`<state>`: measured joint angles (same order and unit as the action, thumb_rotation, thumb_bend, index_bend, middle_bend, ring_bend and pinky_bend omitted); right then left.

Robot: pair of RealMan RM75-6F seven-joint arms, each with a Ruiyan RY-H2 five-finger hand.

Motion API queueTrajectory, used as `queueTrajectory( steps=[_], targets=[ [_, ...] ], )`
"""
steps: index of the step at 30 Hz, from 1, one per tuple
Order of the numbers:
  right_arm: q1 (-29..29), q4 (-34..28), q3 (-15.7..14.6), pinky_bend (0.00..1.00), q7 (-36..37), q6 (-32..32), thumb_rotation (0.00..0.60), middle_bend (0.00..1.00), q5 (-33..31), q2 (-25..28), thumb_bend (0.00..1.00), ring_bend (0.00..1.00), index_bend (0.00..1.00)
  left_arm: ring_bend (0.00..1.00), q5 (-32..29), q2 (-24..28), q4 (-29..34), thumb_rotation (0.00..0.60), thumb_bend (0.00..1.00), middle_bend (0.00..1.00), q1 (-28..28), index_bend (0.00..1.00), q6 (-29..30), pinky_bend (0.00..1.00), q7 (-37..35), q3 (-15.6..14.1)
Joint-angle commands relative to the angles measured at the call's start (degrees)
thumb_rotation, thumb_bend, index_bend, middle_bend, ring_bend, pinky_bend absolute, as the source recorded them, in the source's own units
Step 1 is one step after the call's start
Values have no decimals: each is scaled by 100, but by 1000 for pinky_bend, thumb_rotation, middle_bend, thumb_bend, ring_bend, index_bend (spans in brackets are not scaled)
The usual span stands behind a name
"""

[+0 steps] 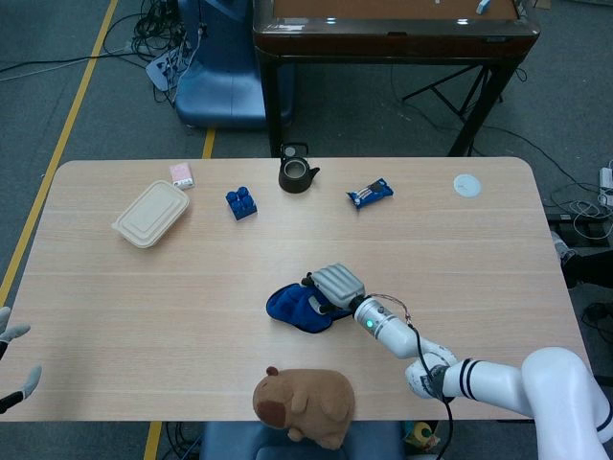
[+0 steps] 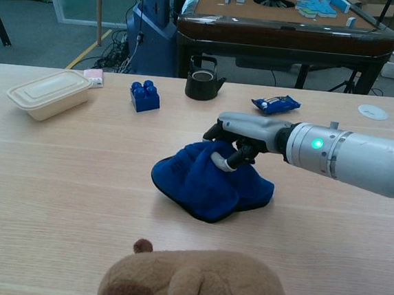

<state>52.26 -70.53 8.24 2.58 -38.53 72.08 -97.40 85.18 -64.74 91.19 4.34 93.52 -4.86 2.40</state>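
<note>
The blue cloth (image 2: 208, 179) is bunched on the table (image 2: 56, 176), just behind the plush toy (image 2: 195, 282), with the right hand (image 2: 243, 134) curled into its top. For a thorough wipe, downward pressure is best kept even.

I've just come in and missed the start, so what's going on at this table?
The right robot hand grips a blue cloth and has it bunched down on the wooden table, near its middle. The left robot hand shows only at the left edge of the head view, fingers apart and holding nothing. A brown plush toy lies at the near edge. Along the far side are a takeaway box, a blue toy brick, a black teapot and a snack packet.
</note>
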Motion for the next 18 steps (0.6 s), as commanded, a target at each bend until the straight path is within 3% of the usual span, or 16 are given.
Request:
queueTrajectory(
  steps=[1,8,18],
  targets=[
    [-24,331,-174,708,-231,-217,600,626,250,-216,686,569,646,63,-3,-3,-10,600,279,86,3,257,-7,58,-10,-3],
    [-74,1053,-295,708,-404,-283,600,626,364,-542,684,569,646,63,16,-14,-34,600,279,86,2,259,-6,58,-31,-4],
    [-102,2113,-22,708,-628,-186,600,628,-27,-875,679,569,646,63,8,-34,-85,600,279,86,16,259,-13,58,-77,-12]
  ],
)
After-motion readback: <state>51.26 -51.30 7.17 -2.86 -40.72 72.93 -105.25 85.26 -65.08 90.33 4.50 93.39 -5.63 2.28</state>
